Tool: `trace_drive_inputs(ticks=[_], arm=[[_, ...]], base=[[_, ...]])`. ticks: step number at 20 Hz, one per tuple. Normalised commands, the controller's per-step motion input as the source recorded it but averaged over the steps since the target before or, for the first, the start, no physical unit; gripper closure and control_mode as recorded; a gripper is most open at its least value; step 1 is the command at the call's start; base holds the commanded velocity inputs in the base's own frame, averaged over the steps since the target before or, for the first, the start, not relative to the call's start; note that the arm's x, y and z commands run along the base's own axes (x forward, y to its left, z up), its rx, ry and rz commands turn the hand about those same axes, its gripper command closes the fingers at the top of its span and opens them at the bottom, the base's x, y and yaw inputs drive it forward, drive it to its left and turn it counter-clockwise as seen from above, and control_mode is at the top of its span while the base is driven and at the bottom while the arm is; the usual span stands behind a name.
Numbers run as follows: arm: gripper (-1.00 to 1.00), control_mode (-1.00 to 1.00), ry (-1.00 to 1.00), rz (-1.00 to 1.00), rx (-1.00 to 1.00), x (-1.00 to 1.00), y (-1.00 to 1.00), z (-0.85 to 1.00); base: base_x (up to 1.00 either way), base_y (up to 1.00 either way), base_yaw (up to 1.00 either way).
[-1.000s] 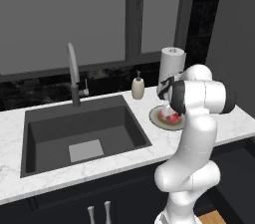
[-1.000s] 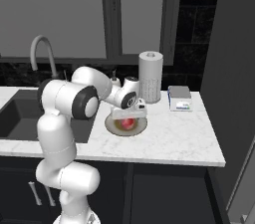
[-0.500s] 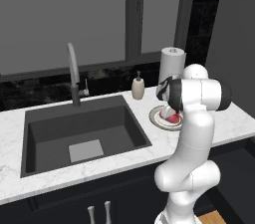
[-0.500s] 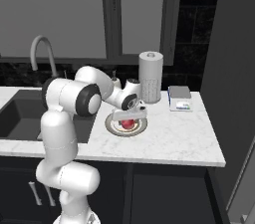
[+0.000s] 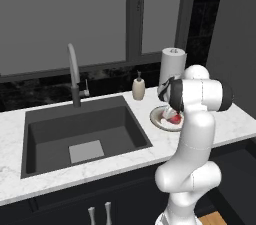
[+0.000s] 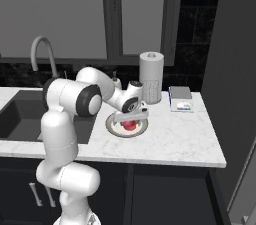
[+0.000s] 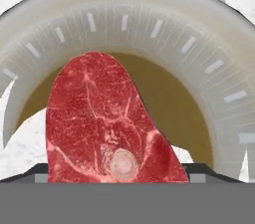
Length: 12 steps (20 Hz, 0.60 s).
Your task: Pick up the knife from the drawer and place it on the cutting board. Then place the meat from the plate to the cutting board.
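Meat (image 7: 107, 123) is seen lying on the plate (image 7: 199, 34) upon the table (image 6: 175, 139); the fingers (image 6: 129, 117) are lowered over it, their spread untellable.

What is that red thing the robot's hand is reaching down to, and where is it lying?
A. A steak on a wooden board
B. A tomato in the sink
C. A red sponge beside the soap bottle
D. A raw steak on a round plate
D: the hand view shows marbled red meat lying on the round plate, and the gripper is right above it.
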Motion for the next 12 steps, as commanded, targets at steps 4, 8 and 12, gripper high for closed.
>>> trace_drive_inputs(ticks=[4, 8, 12], arm=[[1.00, -1.00, -0.14, 0.03, 0.00, -0.25, 0.00, -0.77], [1.00, -1.00, -0.04, 0.01, 0.02, -0.33, 0.17, 0.07], [1.00, -1.00, -0.01, 0.00, 0.00, -0.20, 0.56, 0.63]], base=[[0.00, 0.00, 0.00], [0.00, 0.00, 0.00], [0.00, 0.00, 0.00]])
